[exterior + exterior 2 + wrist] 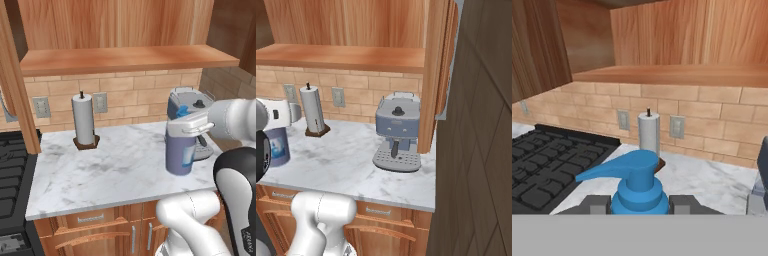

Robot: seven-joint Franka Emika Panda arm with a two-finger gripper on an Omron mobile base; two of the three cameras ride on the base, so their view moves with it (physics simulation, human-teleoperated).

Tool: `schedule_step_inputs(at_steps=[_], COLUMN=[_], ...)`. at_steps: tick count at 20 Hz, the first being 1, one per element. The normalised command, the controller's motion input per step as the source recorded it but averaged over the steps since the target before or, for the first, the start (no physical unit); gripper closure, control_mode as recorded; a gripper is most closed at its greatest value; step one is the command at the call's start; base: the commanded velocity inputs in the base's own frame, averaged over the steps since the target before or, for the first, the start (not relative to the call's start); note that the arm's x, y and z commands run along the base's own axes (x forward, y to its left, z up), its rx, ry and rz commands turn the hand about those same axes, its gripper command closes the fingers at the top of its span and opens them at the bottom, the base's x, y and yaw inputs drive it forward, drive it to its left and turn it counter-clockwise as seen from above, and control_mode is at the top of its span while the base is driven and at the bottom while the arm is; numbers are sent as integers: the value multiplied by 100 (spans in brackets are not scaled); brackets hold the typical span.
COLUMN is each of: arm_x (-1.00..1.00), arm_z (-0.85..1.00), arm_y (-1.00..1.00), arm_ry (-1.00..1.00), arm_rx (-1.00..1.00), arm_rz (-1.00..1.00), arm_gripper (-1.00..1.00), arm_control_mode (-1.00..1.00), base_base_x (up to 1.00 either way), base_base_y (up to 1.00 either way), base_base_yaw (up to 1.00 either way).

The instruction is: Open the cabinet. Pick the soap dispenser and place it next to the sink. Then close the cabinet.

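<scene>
The soap dispenser point(179, 152) is a lavender bottle with a pale blue label and a blue pump top point(637, 182). It is held upright over the right part of the marble counter, in front of the coffee machine, its base well above the surface. My gripper point(185, 130) is shut on its collar from the right, and the dark fingertips point(594, 204) flank the pump in the hand view. The bottle point(277, 145) also shows at the left edge of the right base view. The cabinet point(125, 59) above stands open, its wooden shelf floor bare. The sink is out of view.
A white paper towel roll point(83, 121) stands at the back left of the counter point(115, 170). The grey-blue coffee machine point(397, 131) sits at the back right. A black stove point(12, 165) adjoins the counter's left end. The open cabinet doors point(442, 70) hang at both sides.
</scene>
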Motion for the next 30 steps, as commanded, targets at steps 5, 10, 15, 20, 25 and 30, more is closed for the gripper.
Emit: schedule_step_inputs(at_steps=[5,10,15,20,25,30], arm_x=[0,0,0,0,0,0], arm_z=[-5,0,0,0,0,0], arm_y=[0,0,0,0,0,0], arm_ry=[1,0,0,0,0,0], arm_rx=[0,0,0,0,0,0], arm_rz=[0,0,0,0,0,0], arm_gripper=[100,100,100,100,100,100], arm_control_mode=[-100,-100,-100,-100,-100,-100], base_base_x=[0,0,0,0,0,0], base_base_y=[0,0,0,0,0,0], base_base_yaw=[0,0,0,0,0,0])
